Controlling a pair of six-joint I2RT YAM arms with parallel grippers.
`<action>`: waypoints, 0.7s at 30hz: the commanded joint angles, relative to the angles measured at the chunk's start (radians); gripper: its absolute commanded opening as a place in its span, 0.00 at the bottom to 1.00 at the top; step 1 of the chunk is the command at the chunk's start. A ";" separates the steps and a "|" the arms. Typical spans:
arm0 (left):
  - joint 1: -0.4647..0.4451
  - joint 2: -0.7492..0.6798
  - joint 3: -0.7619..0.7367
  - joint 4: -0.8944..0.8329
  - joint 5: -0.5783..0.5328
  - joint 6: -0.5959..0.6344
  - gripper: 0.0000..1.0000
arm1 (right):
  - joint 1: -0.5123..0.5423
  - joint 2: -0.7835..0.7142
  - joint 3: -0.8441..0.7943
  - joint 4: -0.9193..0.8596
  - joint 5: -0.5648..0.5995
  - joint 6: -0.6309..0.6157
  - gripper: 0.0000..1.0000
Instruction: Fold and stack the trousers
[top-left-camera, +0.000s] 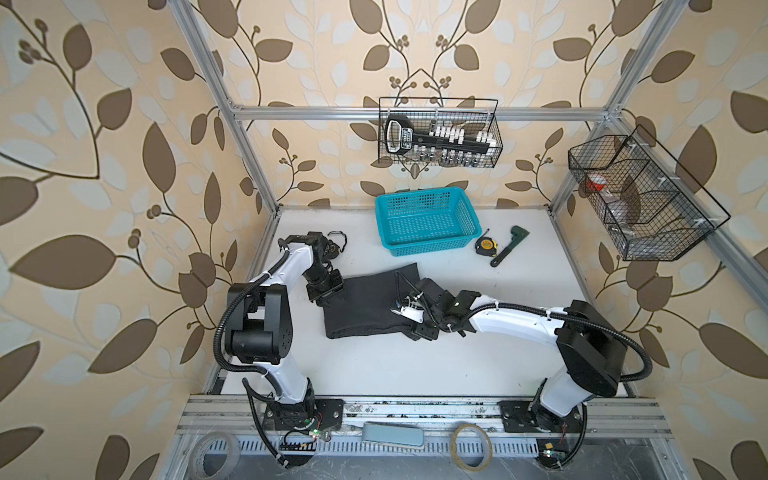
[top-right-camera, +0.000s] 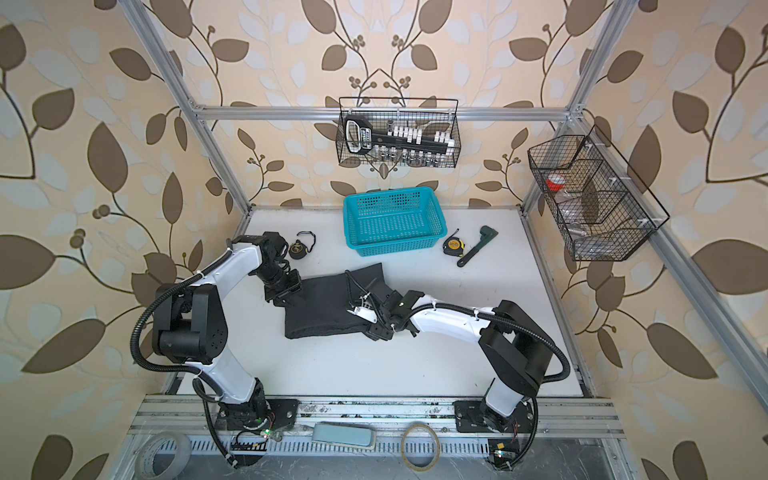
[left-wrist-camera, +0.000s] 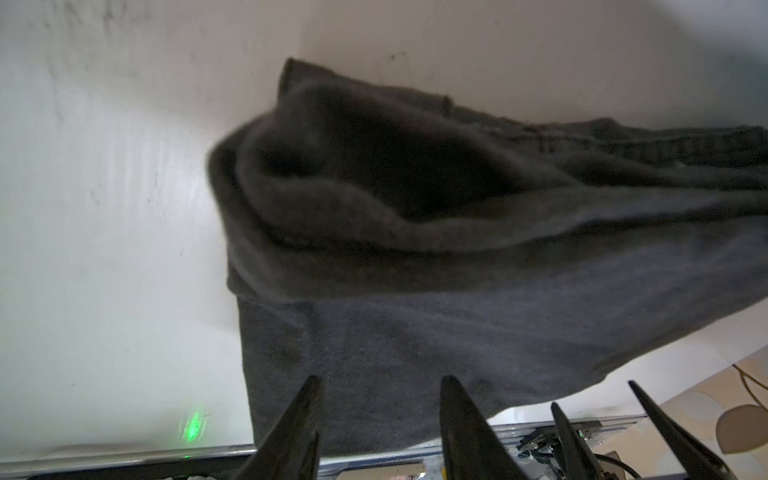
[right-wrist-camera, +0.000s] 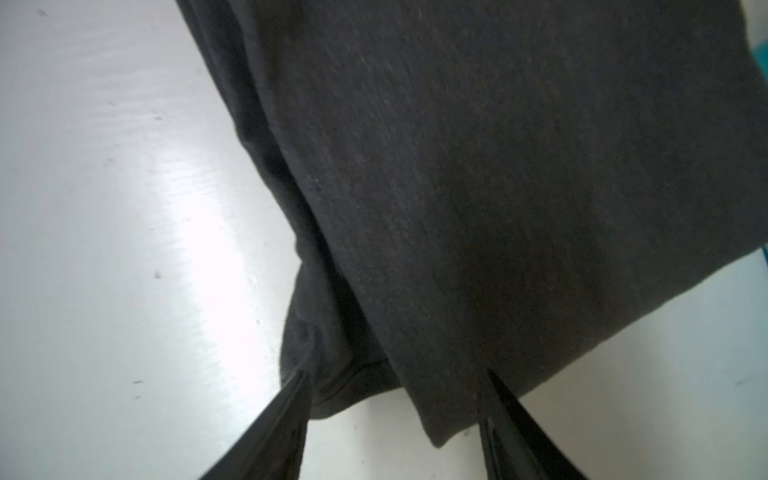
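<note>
The trousers (top-left-camera: 365, 303) lie folded in a dark oblong at the middle of the white counter (top-left-camera: 374, 370), long sides running 9 to 3 o'clock. The left gripper (left-wrist-camera: 380, 378) is at the 9 o'clock edge, fingers (left-wrist-camera: 461, 415) spread over the cloth and pinching nothing; there the upper layers gape open. The right gripper (right-wrist-camera: 397, 371) is at the 3 o'clock end, fingers (right-wrist-camera: 286, 419) spread astride a corner of the fabric. The teal basket (top-left-camera: 432, 245) stands at 1 o'clock, apart from the cloth's far corner. A tape measure (top-left-camera: 485, 246) and green tool (top-left-camera: 509, 245) lie at 2 o'clock. Bare counter spans 6 o'clock.
</note>
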 joint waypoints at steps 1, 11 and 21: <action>0.009 -0.040 -0.017 -0.014 0.025 0.020 0.47 | 0.013 0.040 0.005 0.039 0.078 -0.099 0.63; 0.010 -0.037 -0.081 0.004 0.026 0.039 0.47 | 0.032 0.055 -0.011 0.087 -0.053 -0.039 0.63; 0.010 -0.022 -0.101 0.017 0.031 0.047 0.46 | 0.041 0.056 -0.061 0.092 -0.106 0.014 0.69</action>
